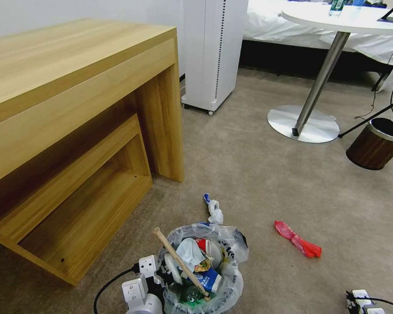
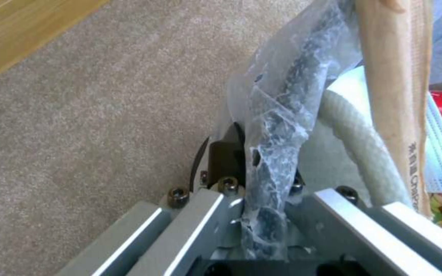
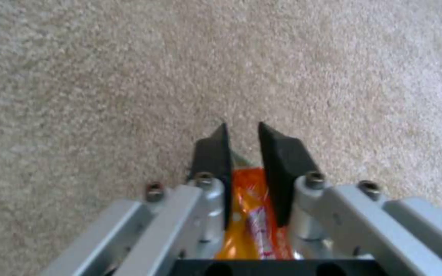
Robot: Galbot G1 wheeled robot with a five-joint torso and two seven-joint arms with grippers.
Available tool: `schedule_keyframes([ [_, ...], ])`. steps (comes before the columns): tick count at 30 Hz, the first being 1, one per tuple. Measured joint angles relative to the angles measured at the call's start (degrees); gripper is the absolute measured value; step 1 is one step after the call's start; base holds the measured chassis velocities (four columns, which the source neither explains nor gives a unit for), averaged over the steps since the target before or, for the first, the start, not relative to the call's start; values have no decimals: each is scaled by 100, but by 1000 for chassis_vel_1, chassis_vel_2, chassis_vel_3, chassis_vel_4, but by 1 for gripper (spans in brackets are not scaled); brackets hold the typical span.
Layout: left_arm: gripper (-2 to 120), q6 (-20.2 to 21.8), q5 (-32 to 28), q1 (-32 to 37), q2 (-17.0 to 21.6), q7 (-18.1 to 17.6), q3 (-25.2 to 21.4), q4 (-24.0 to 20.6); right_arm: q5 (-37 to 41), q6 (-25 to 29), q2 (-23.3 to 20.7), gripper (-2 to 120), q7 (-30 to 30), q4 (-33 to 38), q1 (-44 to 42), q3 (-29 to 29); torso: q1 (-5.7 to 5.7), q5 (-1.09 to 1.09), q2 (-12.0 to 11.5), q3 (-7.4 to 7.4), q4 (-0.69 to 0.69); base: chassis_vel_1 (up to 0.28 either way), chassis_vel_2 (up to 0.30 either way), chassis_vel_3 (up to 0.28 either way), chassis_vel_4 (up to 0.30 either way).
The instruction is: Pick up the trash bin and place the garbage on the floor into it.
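1. We see the bin (image 1: 205,274) on the carpet at the near edge of the head view, just left of centre, its whitish liner (image 1: 231,248) bunched around the rim.
2. Inside the bin lie a wooden stick (image 1: 181,264) leaning across the top, a light-blue face mask, a red cup (image 1: 207,246) and a blue-white carton (image 1: 209,279).
3. Our left tool (image 2: 262,184) is clamped narrow on the bin's rim and liner (image 2: 277,115); one dark finger (image 2: 225,157) sits outside the wall, and the stick (image 2: 395,76) and a white slipper edge (image 2: 364,142) show just inside.
4. In the head view the left tool (image 1: 146,279) sits at the bin's left side, touching it.
5. Our right tool (image 3: 241,153) hangs above bare carpet, its two dark pads (image 3: 282,168) set narrow on an orange wrapper (image 3: 251,214) held between them.
6. Part of the right tool (image 1: 364,303) shows at the near right corner of the head view, well apart from the bin.
7. On the floor, a blue-white scrap with a tissue (image 1: 214,209) lies just beyond the bin, and a red wrapper (image 1: 299,240) lies to the bin's right.
8. A wooden bench (image 1: 74,109) stands at left; a brown bin (image 1: 375,146) sits far right beside a round table's base (image 1: 303,124).
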Motion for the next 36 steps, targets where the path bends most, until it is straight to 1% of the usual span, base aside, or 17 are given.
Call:
schedule_keyframes([
  [3,0,0,54,9,-11,22,6,19,74,-15,-40,1,16,44,16,-71,0,0,0,0,0,0,0,0,0],
  [9,0,1,64,29,-11,36,-2,23,280,-117,-73,0,-2,228,-20,-127,0,0,0,0,0,0,0,0,0],
  [11,0,4,70,43,-9,36,-11,26,371,-218,-89,10,-77,360,-69,-127,0,0,0,0,0,0,0,0,0],
  [15,0,13,96,66,-13,37,-21,28,444,-391,-103,16,-191,536,-146,-110,0,0,0,0,0,0,0,0,0],
  [17,0,20,135,98,-30,38,-30,28,479,-523,-122,27,-309,704,-244,-72,0,0,0,0,0,0,0,0,0],
  [18,0,24,163,123,-47,44,-30,29,481,-565,-134,31,-353,771,-302,-53,0,-1,0,0,0,0,0,0,0],
  [19,0,24,163,123,-47,44,-30,29,481,-565,-134,31,-353,771,-302,-53,0,-1,0,0,0,0,0,0,0],
  [21,0,35,233,182,-106,64,-22,33,411,-728,-157,45,-396,913,-453,-10,0,0,0,0,0,0,0,0,0],
  [23,0,39,273,222,-146,81,-19,36,261,-892,-176,52,-450,996,-619,61,0,-1,0,0,-1,0,0,0,0],
  [24,0,39,273,222,-146,81,-19,36,261,-892,-176,52,-450,996,-619,61,0,-1,0,0,-1,0,0,0,0],
  [25,0,39,272,228,-152,84,-43,39,79,-1088,-174,61,-485,1074,-762,145,0,0,0,0,-1,0,0,0,0],
  [26,0,38,272,243,-147,84,-60,46,-2,-1189,-162,66,-492,1093,-807,212,0,-1,0,0,-1,0,0,0,0],
  [27,0,38,272,243,-147,84,-60,46,-2,-1189,-162,66,-492,1093,-807,212,0,-1,0,0,-1,0,0,0,0],
  [30,0,35,308,302,-182,87,-60,68,-155,-1127,-179,81,-506,1045,-923,348,0,0,0,0,-1,0,0,0,0],
  [31,0,35,308,302,-182,87,-60,68,-155,-1127,-179,81,-506,1045,-923,348,0,0,0,0,-1,0,0,0,0],
  [34,0,21,320,330,-185,93,-60,75,-295,-989,-201,95,-535,1114,-1041,373,0,-1,0,0,-1,0,0,0,0],
  [36,0,19,320,332,-186,93,-61,74,-356,-934,-183,97,-538,1108,-1039,367,0,-1,0,0,0,0,0,0,0],
])
